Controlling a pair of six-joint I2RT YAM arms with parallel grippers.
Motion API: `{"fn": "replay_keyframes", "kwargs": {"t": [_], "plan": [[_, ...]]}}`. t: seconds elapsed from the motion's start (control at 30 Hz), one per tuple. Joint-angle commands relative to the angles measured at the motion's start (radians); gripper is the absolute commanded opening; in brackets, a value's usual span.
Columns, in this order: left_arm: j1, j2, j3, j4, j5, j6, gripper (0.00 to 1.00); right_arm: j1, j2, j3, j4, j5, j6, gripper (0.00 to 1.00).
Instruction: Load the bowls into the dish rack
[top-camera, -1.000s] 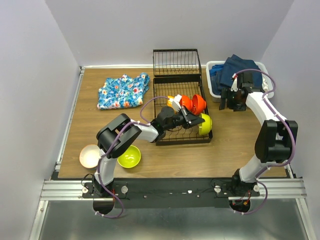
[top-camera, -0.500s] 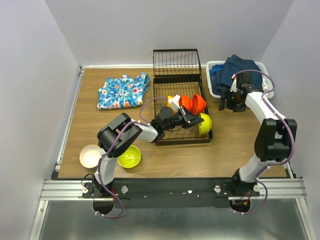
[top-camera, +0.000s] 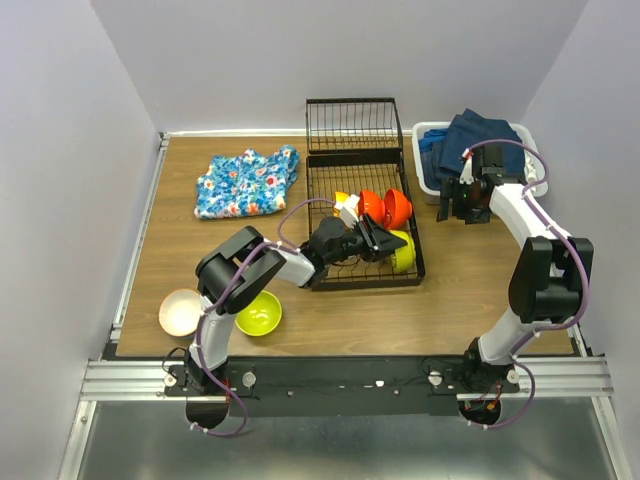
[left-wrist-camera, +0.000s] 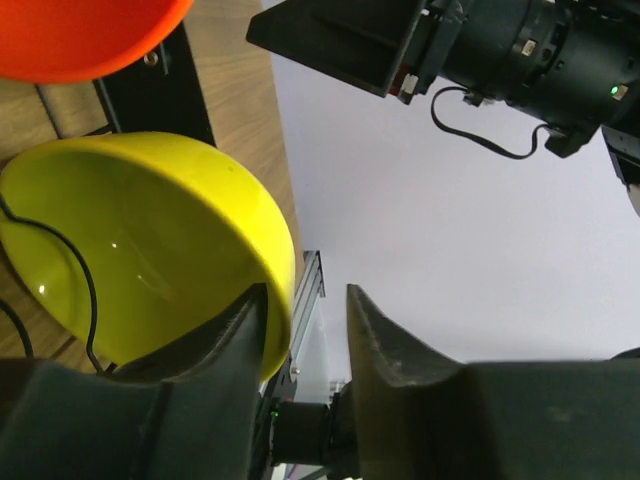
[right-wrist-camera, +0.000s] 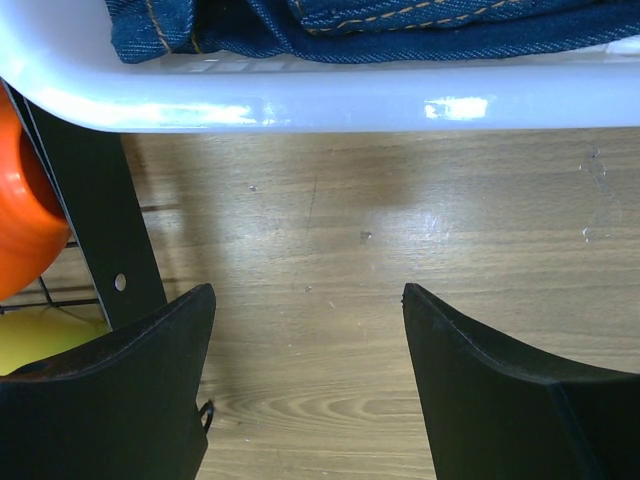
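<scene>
Black dish rack (top-camera: 366, 284), lime-green bowl (top-camera: 259, 314), red-orange bowl (top-camera: 397, 207), blue floral cloth (top-camera: 246, 181), pink-white bowl (top-camera: 180, 312)

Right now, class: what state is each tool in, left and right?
Left tool: open, lime bowl rim in the gap, unclamped.
Right tool: open, holding nothing.

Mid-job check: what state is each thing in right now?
yellow-green bowl: on edge in the dish rack.
left fingers: parted, at the yellow-green bowl's rim.
right fingers: open, empty.
red-orange bowls: on edge in the dish rack.
pale pink bowl: upright on the table.
lime-green bowl: upright on the table.
white basket: full of dark blue clothes.
</scene>
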Motion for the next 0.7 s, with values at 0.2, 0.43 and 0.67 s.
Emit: {"fn": "replay_keyframes", "kwargs": {"t": [0.2, 0.43, 0.67], "plan": [[0.022, -0.143, -0.035, -0.188, -0.060, 0.099, 0.58, 0.007, -0.015, 0.026, -0.003, -0.011, -0.006, 0.84], [0.056, -0.192, 0.020, -0.400, -0.018, 0.239, 0.64, 0.007, -0.021, 0.032, -0.003, -0.023, 0.000, 0.84], [0.157, -0.325, -0.035, -0.529, 0.064, 0.433, 0.64, 0.007, -0.025, 0.060, -0.020, 0.000, -0.006, 0.84]]}}
